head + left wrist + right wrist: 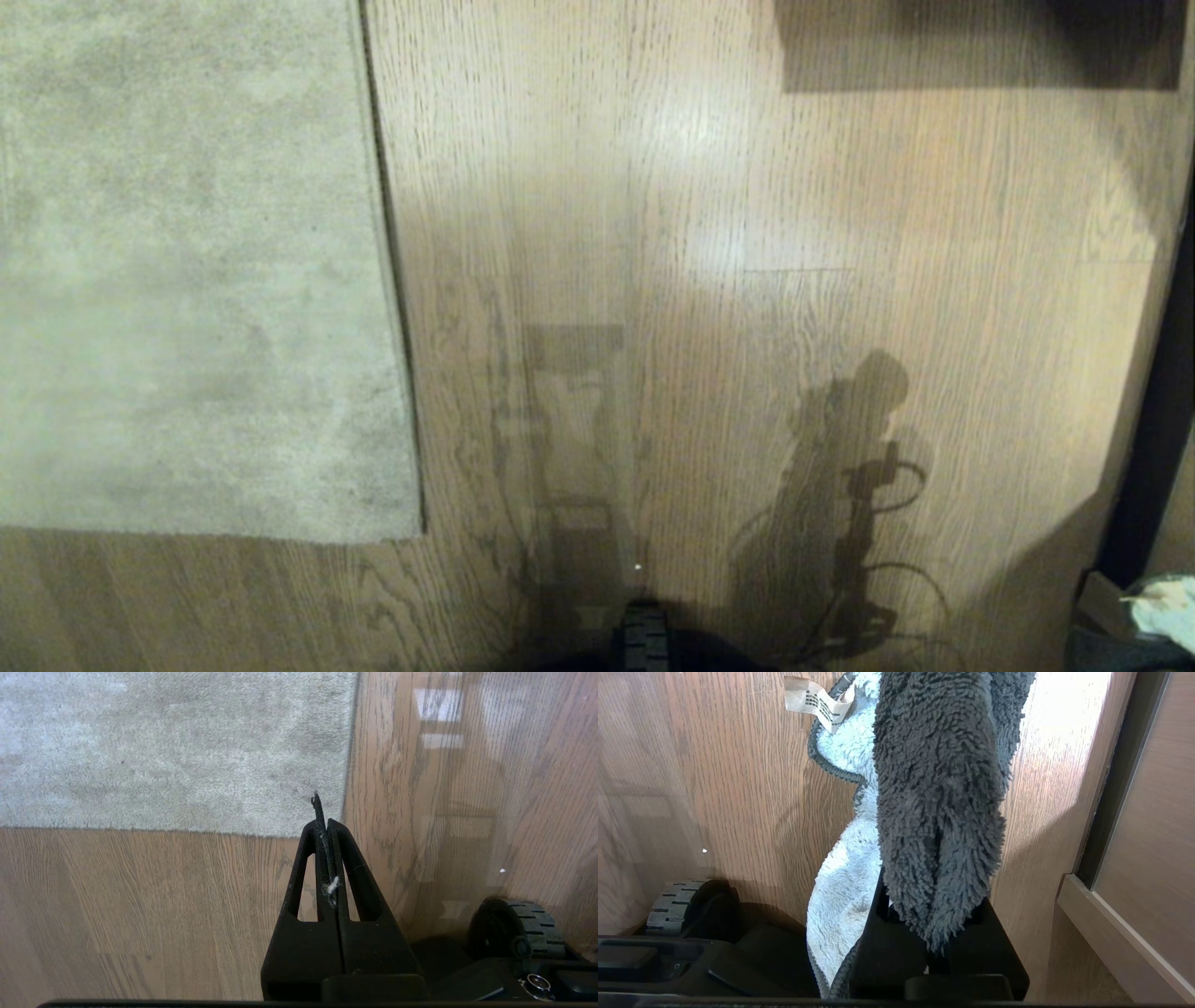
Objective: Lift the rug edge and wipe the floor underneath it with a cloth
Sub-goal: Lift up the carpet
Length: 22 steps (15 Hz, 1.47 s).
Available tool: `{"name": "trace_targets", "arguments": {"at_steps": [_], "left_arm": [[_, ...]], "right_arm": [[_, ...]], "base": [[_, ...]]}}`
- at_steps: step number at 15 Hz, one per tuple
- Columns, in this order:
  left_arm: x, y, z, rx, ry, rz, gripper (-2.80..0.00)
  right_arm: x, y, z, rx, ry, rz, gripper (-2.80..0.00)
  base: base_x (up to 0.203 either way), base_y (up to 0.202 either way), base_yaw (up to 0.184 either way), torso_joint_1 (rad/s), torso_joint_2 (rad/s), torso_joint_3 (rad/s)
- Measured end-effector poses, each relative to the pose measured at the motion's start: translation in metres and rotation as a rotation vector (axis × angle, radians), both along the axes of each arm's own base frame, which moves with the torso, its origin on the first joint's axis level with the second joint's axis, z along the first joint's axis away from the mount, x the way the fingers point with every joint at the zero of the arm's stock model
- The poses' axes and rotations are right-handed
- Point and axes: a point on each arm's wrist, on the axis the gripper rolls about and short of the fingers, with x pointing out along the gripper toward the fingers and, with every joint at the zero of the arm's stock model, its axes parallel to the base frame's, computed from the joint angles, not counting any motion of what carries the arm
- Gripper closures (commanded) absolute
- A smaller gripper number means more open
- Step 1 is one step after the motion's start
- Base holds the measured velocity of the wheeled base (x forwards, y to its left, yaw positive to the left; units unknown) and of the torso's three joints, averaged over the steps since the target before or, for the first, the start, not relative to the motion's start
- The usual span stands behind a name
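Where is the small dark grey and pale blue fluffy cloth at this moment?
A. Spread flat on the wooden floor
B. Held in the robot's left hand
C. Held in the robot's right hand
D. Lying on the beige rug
C: the right wrist view shows the dark grey and pale blue fluffy cloth draped over the right hand, which is shut on it; the left hand is shut and holds no cloth.

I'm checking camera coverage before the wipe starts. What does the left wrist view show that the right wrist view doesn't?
Only the left wrist view shows the rug edge and its corner, lying flat, with the left end effector shut and empty above the floor. Only the right wrist view shows the cloth, grey and pale blue, draped over the shut right end effector, plus a wooden cabinet edge. Both show wood-grain floor and a base wheel.
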Motion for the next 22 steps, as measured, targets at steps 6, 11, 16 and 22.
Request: {"name": "trace_targets", "arguments": {"at_steps": [6,11,16,22], "left_arm": [[0.0000,0.0000,0.0000,0.000,0.000,0.000,0.00],[0.0000,0.0000,-0.0001,-0.001,0.001,0.001,0.00],[0.0000,0.0000,0.0000,-0.003,0.000,0.000,0.00],[0.0000,0.0000,0.0000,-0.003,0.000,0.000,0.00]], "right_arm": [[0.0000,0.0000,0.0000,0.000,0.000,0.000,0.00],[0.0000,0.0000,0.0000,0.000,0.000,0.000,0.00],[0.0000,0.0000,0.0000,0.000,0.000,0.000,0.00],[0.0000,0.0000,0.0000,0.000,0.000,0.000,0.00]], "base": [[0.000,0.000,0.000,0.000,0.00,0.000],[0.000,0.000,0.000,0.000,0.00,0.000],[0.000,0.000,0.000,0.000,0.00,0.000],[0.000,0.000,0.000,0.000,0.00,0.000]]}}
